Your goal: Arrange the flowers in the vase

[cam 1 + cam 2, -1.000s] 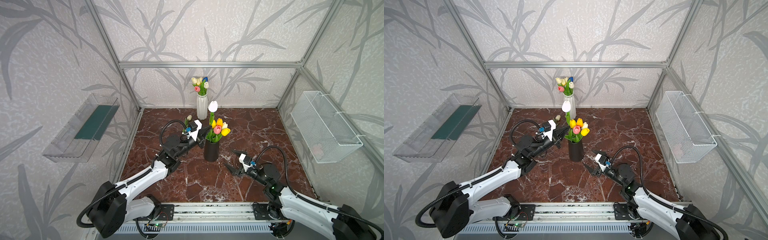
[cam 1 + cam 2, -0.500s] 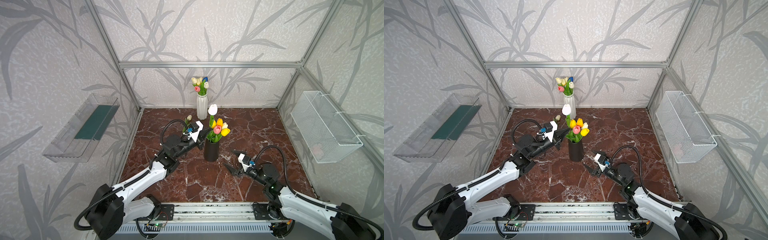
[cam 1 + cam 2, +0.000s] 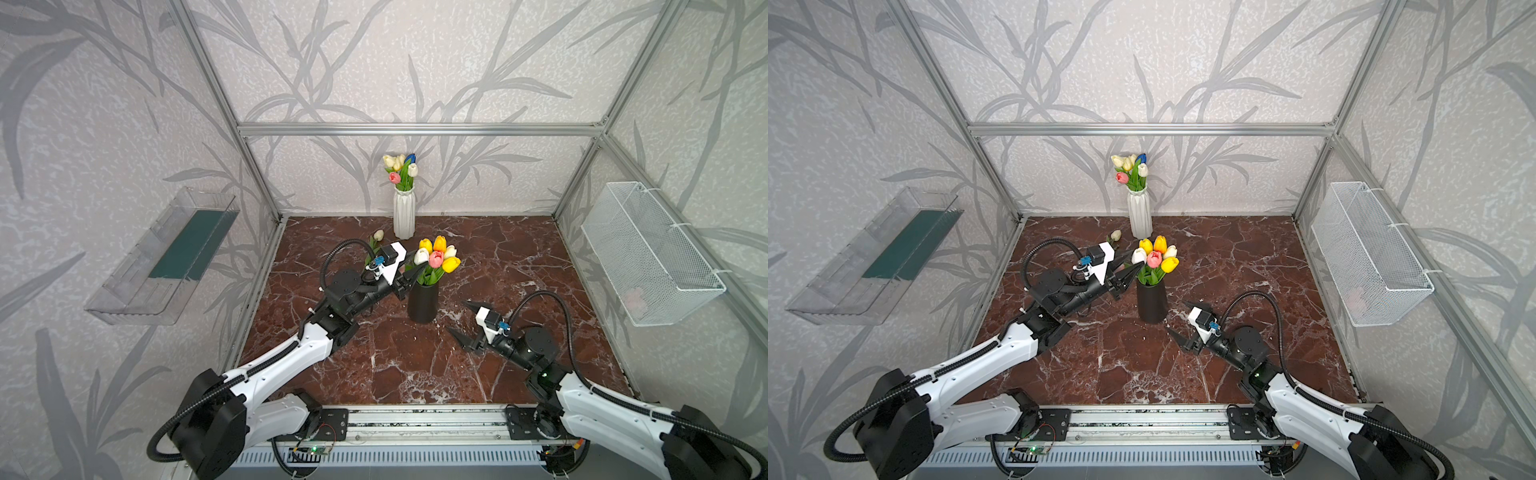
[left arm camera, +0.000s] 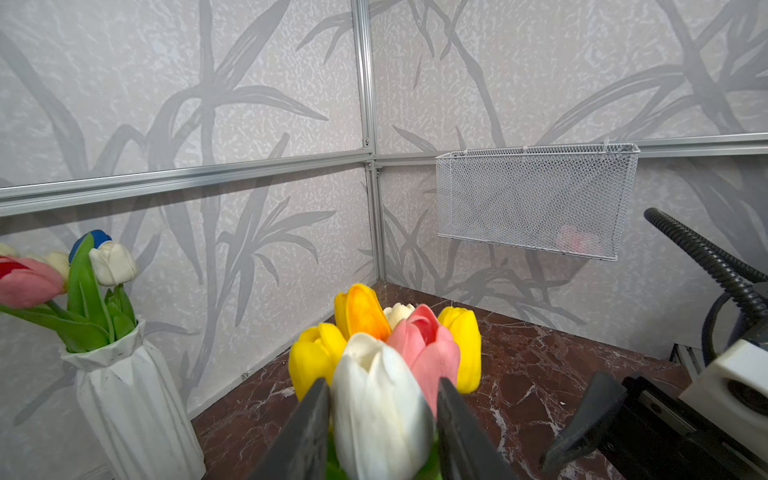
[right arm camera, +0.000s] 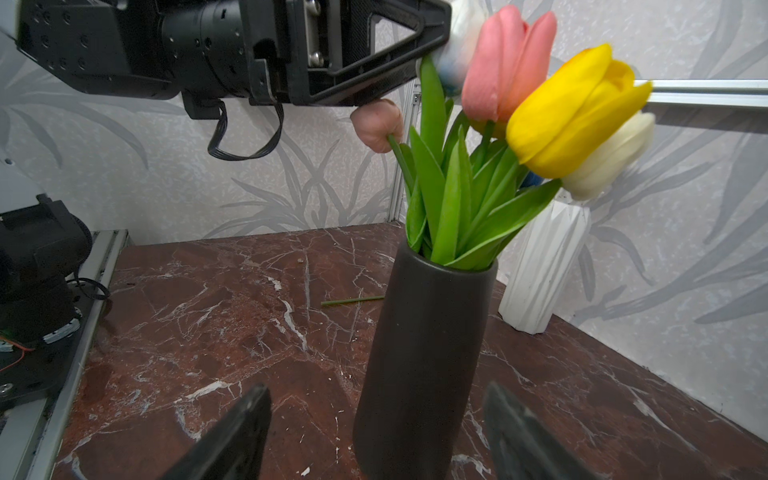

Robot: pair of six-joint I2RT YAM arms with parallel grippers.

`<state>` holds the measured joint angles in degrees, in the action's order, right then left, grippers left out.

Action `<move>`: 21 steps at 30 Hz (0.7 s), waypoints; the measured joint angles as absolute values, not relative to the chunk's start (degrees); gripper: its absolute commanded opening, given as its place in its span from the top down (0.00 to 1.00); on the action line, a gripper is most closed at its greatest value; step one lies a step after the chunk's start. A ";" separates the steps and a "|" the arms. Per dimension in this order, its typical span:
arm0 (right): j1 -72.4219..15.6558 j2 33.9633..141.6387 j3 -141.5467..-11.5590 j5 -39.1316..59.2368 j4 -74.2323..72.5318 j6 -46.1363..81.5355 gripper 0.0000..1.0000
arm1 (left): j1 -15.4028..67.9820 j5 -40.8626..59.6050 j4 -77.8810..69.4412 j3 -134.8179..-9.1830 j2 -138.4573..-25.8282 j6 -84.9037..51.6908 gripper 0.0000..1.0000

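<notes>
**Black vase** [image 3: 423, 301]: upright, mid-way across the marble floor [image 3: 519, 257]; every place below is given from it

**Flowers** [image 3: 438, 255]: six heads in both top views (two yellow, one each of orange, cream, pink and white), stems down in the black vase

**White tulip** [image 4: 380, 411]: above the black vase's left rim. Only the left wrist view shows its head filling the gap between the two fingers [image 4: 307, 432]; whether they touch it cannot be told

**Left gripper** [image 3: 412, 271]: just left of the black vase at flower height, jaws parted, clamping nothing that shows

**Right gripper** [image 3: 460, 319]: right of the black vase and nearer the front, apart from it, jaws wide and empty. Its wrist view faces the vase wall squarely

**Green stem** [image 5: 353, 300]: loose on the floor behind the black vase, seen in the right wrist view only

**Pale tulip** [image 3: 378, 235]: left-rear of the black vase. In the top views the left gripper hides where its stem ends

**White vase** [image 3: 404, 212]: behind the black vase at the back wall, holding white, pink and blue heads

**Wire basket** [image 3: 648, 253] and **clear tray** [image 3: 166, 257]: on the walls to the right and left of the black vase

**Change**: a second ago the white tulip's head stood clear above the bunch; it now sits level with the others. The right gripper has barely shifted
</notes>
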<state>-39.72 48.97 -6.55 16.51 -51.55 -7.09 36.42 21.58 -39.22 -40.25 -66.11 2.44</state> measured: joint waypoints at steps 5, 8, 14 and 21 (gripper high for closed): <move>-39.72 48.97 -6.55 16.51 -51.53 -7.09 0.19 | 36.32 20.80 -33.74 -40.73 -63.07 4.23 0.15; -39.72 49.10 -6.55 16.58 -51.53 -7.09 0.19 | 36.21 21.04 -29.74 -42.35 -60.25 5.37 0.06; -39.72 50.06 -6.55 16.99 -51.53 -7.09 0.19 | 35.57 17.80 -27.77 -44.95 -54.68 5.61 0.08; -39.75 49.78 -6.55 16.99 -51.42 -7.07 0.19 | 18.81 1.39 -13.13 -54.61 -65.06 -6.81 0.42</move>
<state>-39.75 49.78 -6.55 16.99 -51.42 -7.07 18.81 1.39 -13.13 -54.61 -65.06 -6.81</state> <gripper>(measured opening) 0.812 0.647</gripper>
